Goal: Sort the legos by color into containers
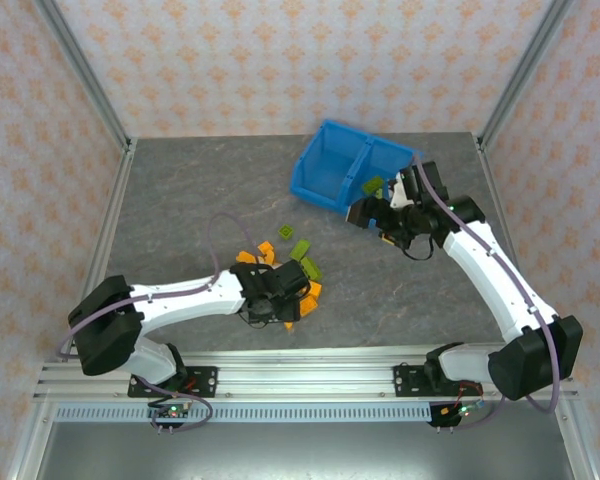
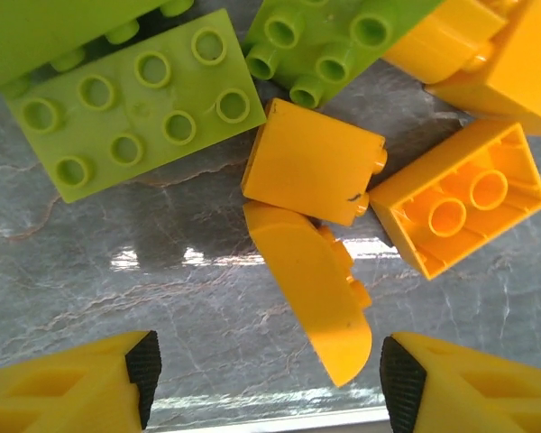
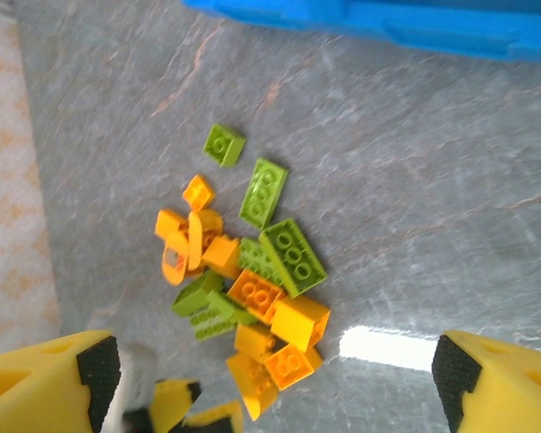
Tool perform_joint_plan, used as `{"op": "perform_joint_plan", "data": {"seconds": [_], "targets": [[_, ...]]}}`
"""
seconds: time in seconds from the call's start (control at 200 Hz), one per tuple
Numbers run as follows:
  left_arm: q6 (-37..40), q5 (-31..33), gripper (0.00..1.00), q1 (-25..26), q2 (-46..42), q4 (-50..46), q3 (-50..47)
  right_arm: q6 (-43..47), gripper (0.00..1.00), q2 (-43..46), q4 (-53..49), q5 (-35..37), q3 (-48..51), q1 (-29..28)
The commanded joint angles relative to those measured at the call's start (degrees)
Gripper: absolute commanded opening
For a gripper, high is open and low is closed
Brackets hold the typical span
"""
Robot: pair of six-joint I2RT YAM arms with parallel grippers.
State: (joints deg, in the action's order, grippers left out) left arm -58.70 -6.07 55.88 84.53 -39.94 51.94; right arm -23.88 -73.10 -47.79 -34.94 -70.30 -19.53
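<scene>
Left hand (image 2: 270, 374) is over the lego pile (image 1: 280, 270), which sits on the desk (image 1: 180, 220) near-left of the blue bin (image 1: 315, 185). The jaws stand apart and grip nothing. The rounded orange brick (image 2: 311, 289) has its tip lying between the pads, closer to the right pad (image 2: 398, 379).

Step in hand, as I read it: pick that rounded brick.
- The brick lies diagonal to the jaw line. Rotate the wrist so the pads meet its flat sides, not the curved end, or it likely squirts out.
- Its bin-side end touches the orange block (image 2: 316, 162), and the upturned orange brick (image 2: 460, 207) is just beside. Come further over the body before closing, and keep the pads off both.
- Lift straight up.

Right hand (image 3: 275, 374) is at the bin's near edge, jaws wide and empty. A green brick (image 1: 373, 186) shows at the bin's right compartment; I can't tell if it has settled inside. So orange probably goes to the left compartment. Keep the two arms well apart at the bin.
</scene>
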Motion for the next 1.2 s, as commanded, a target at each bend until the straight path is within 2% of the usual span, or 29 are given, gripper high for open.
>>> {"op": "perform_joint_plan", "data": {"seconds": [0.0, 0.1, 0.235, 0.39, 0.561, 0.631, 0.716, 0.851, 0.996, 1.196], "targets": [[-3.1, -0.1, 0.68, 0.0, 1.7, 5.0, -0.5, 4.3, 0.91, 0.7, -4.4, -5.9, 1.9, -1.6], [-1.5, -0.8, 0.65, -0.1, 4.8, 6.4, 0.9, 4.9, 0.90, 0.5, -5.9, -8.8, 3.0, -2.5], [-2.0, -2.5, 0.47, 0.0, 7.7, 7.3, 0.9, 6.0, 0.86, 0.5, -9.2, -10.3, 3.2, -3.1], [-1.9, -1.1, 0.30, 0.0, 7.9, 5.5, 0.4, 6.9, 0.80, 0.1, -14.1, -6.7, 2.6, -3.1], [0.0, -0.6, 0.19, -0.1, 6.0, 2.8, 2.4, 5.7, 0.78, 0.0, -12.5, -8.0, 2.5, -3.2], [2.5, 0.2, 0.18, 0.0, 3.4, -0.9, 6.0, 5.5, 0.77, 0.0, -12.7, -8.2, 2.0, -3.2], [6.7, 4.2, 0.18, -0.7, 0.4, -6.6, 12.5, 4.2, 0.76, 0.5, -12.4, -7.2, 0.4, -3.2], [14.7, 6.7, 0.18, -7.4, 0.5, -8.2, 21.1, -1.9, 0.75, 3.6, -6.8, -2.9, -0.6, -3.1], [23.5, 10.5, 0.18, -14.7, 8.7, -4.6, 33.5, -6.3, 0.75, 5.0, -1.1, 1.4, -0.2, -3.0], [35.1, 13.3, 0.18, -17.3, 27.8, -1.0, 56.7, -6.7, 0.75, 5.0, -2.2, 4.7, -1.3, -3.0]]}}
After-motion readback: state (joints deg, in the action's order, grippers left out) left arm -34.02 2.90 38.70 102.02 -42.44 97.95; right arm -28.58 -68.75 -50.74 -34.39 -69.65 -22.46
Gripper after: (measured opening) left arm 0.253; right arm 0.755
